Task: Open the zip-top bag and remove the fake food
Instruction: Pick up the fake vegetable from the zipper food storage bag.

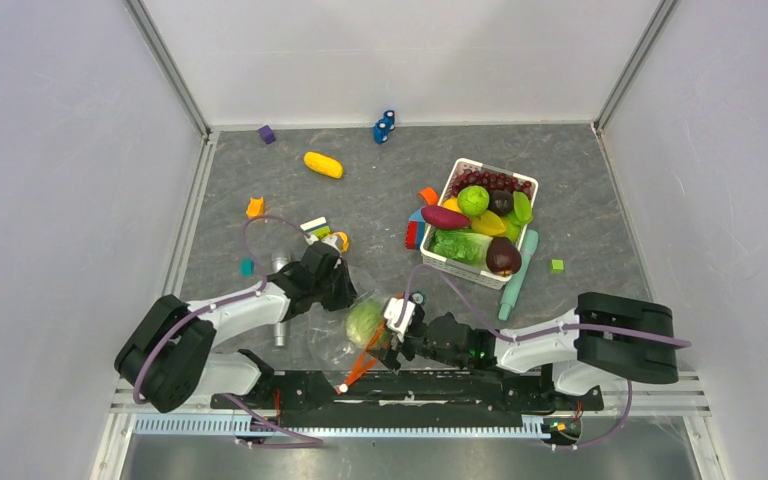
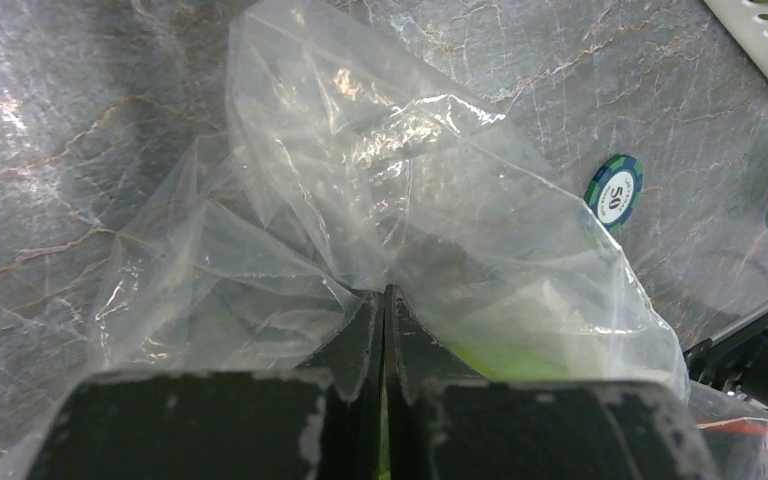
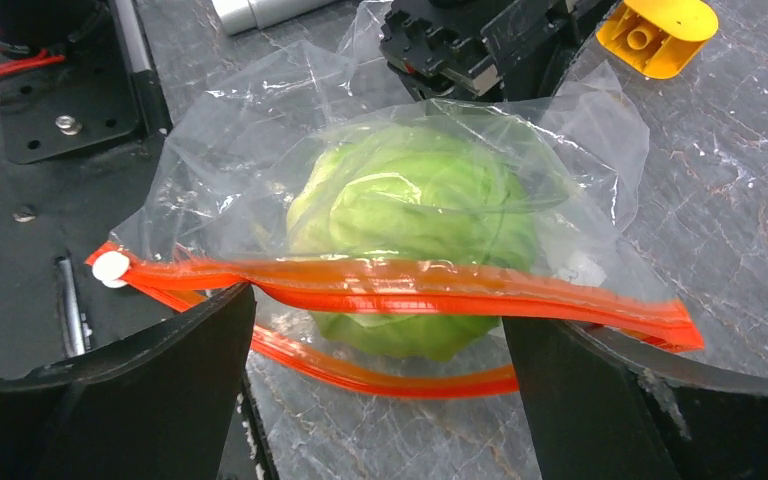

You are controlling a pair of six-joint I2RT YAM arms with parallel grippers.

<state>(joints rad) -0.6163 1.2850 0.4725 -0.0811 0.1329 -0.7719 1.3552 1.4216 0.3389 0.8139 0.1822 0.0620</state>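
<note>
In rt wrist cam, cabbage (image 3: 410,220) in unzipped bag (image 3: 222,150).

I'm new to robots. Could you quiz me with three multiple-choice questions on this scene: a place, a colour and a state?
1. Where is the cabbage?
A) on the bare table
B) inside the zip-top bag
C) on a shelf

2. The bag's zipper strip is:
A) red-orange
B) blue
C) black

3. The left pincer is:
A) wide open
B) gripping a cup
C) shut on the bag

Answers:
1 B, its green leaves show through the clear plastic.
2 A, this is plain in the right wrist view.
3 C, it is closed with plastic pinched in it.
</note>
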